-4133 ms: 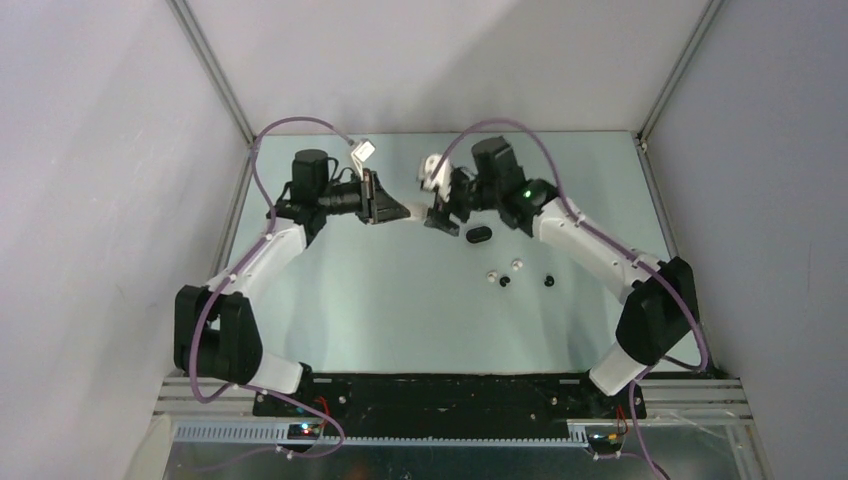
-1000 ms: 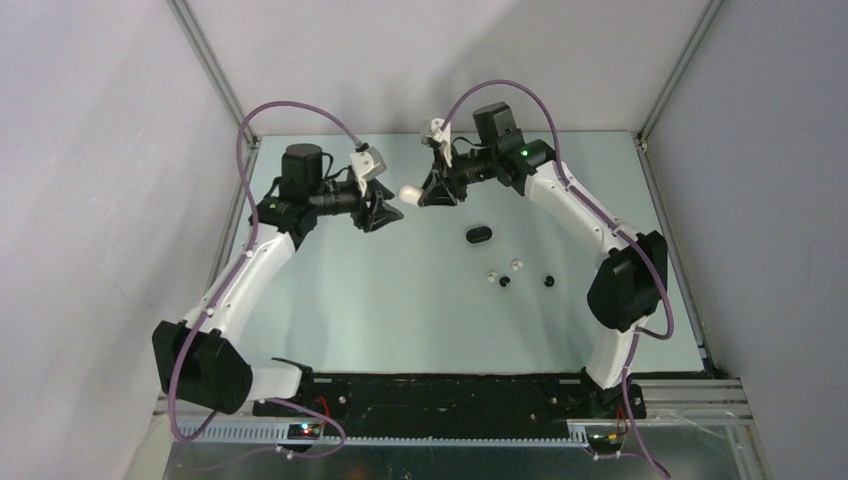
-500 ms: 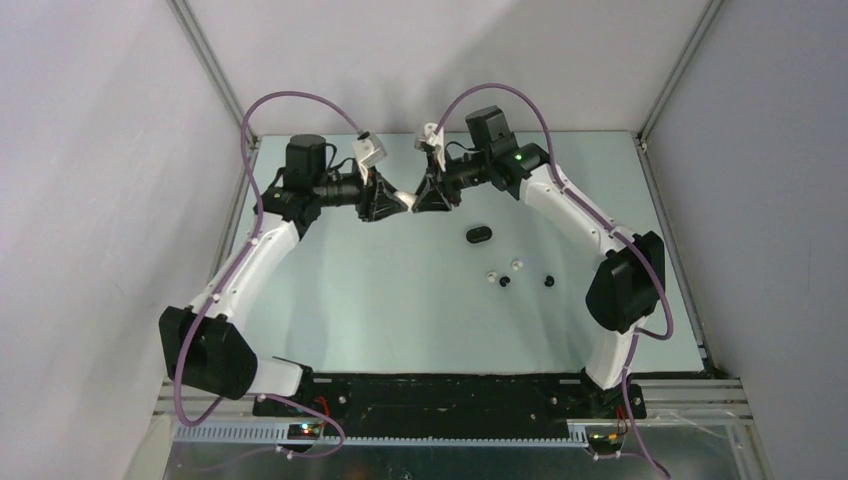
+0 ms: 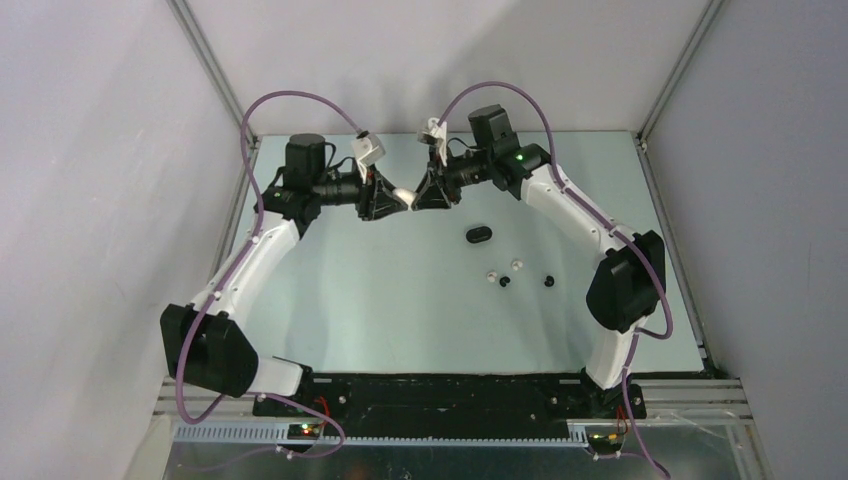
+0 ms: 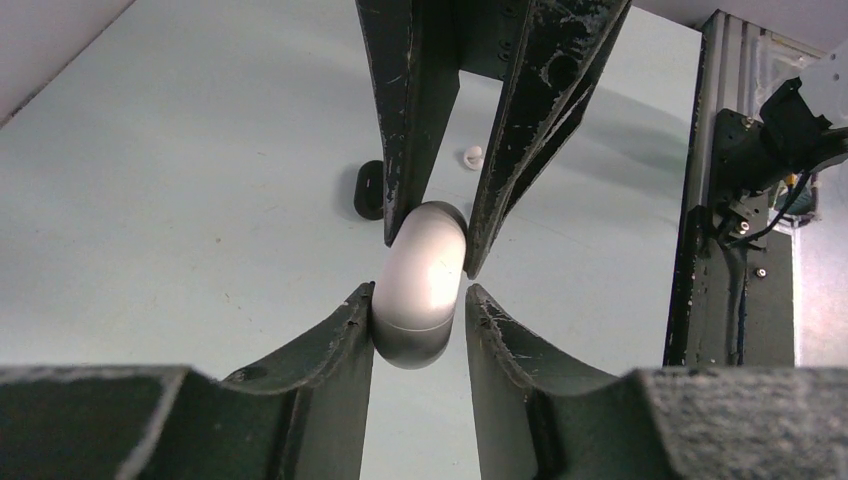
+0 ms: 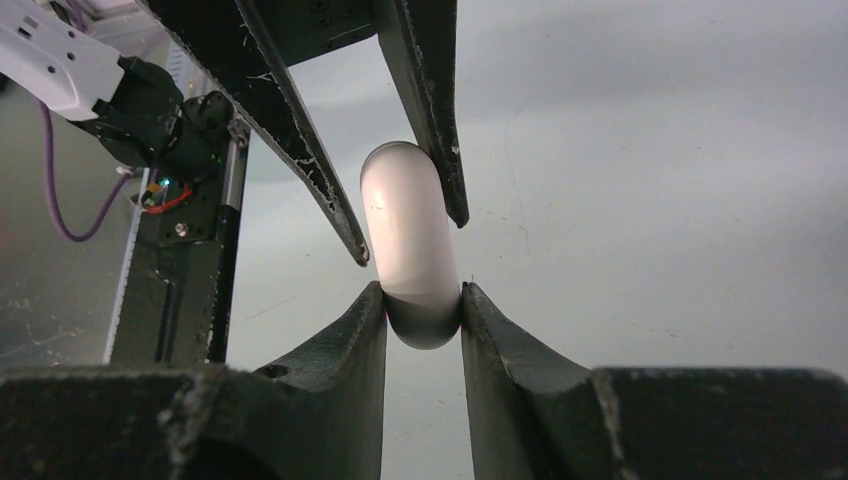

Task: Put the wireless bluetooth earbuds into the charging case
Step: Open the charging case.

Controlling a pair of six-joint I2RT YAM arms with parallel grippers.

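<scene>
Over the table's [image 4: 380, 300] far middle, top view: left gripper [image 4: 388, 197], apart a second ago, now is open around the white charging case [image 4: 402, 196] held by right gripper [image 4: 424, 195], probably to open it; below lie one black case [image 4: 479, 235], two white earbuds [image 4: 517, 264], two black earbuds [image 4: 549, 281]. Left wrist: its fingers [image 5: 350, 330] are around one end, not yet closed on it. Right wrist: its fingers [image 6: 365, 330] clamp the other.

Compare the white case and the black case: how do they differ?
Colour: the white case is glossy white, the black case black. Position: the white case is held above the table; the black case lies on it. Contact: right gripper pinches one end of the white case, left gripper is open around the other; nothing touches the black case. Both are pill-shaped.
</scene>
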